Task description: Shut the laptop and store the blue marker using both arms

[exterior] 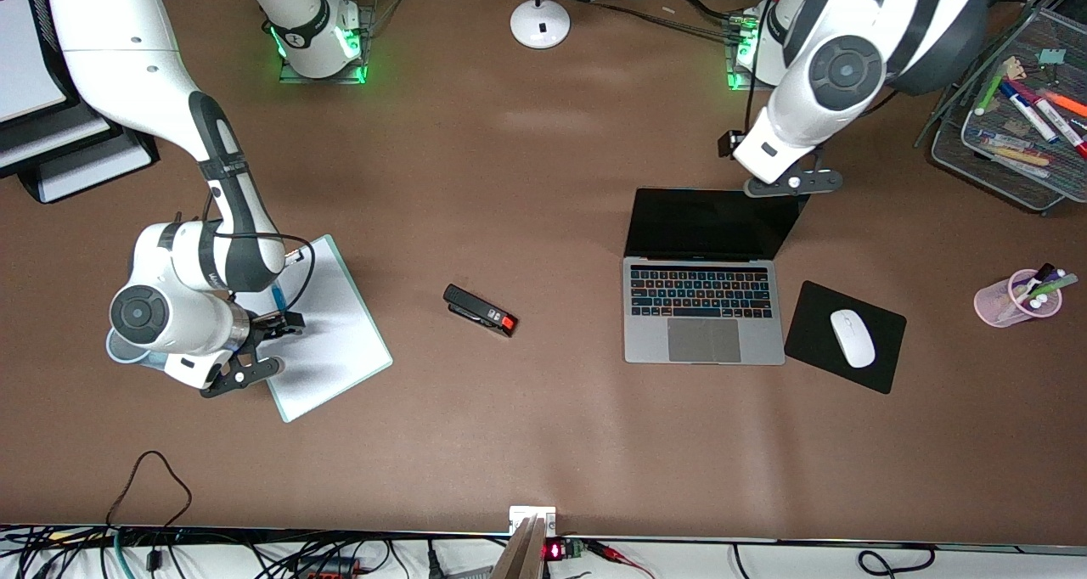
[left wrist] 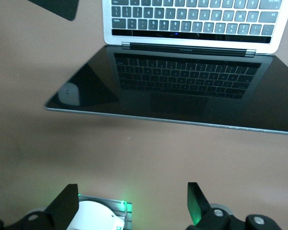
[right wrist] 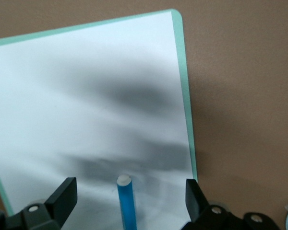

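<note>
The laptop (exterior: 703, 307) stands open toward the left arm's end of the table, its black screen (exterior: 709, 222) leaning back. In the left wrist view its screen (left wrist: 182, 91) and keyboard show. My left gripper (exterior: 764, 171) hangs open and empty over the table by the screen's top edge, also in the left wrist view (left wrist: 132, 208). The blue marker (right wrist: 126, 201) lies on the white clipboard (right wrist: 86, 96), white end out, between the fingers of my open right gripper (right wrist: 129, 201). In the front view the right gripper (exterior: 280, 323) is over the clipboard (exterior: 331, 341), the marker (exterior: 278, 295) partly hidden.
A black stapler (exterior: 480, 310) lies mid-table. A white mouse (exterior: 852, 338) sits on a black pad (exterior: 815, 307) beside the laptop. A pink cup of markers (exterior: 998, 303) and a mesh tray of markers (exterior: 1002, 167) stand at the left arm's end. A lamp base (exterior: 540, 23) stands between the arms' bases.
</note>
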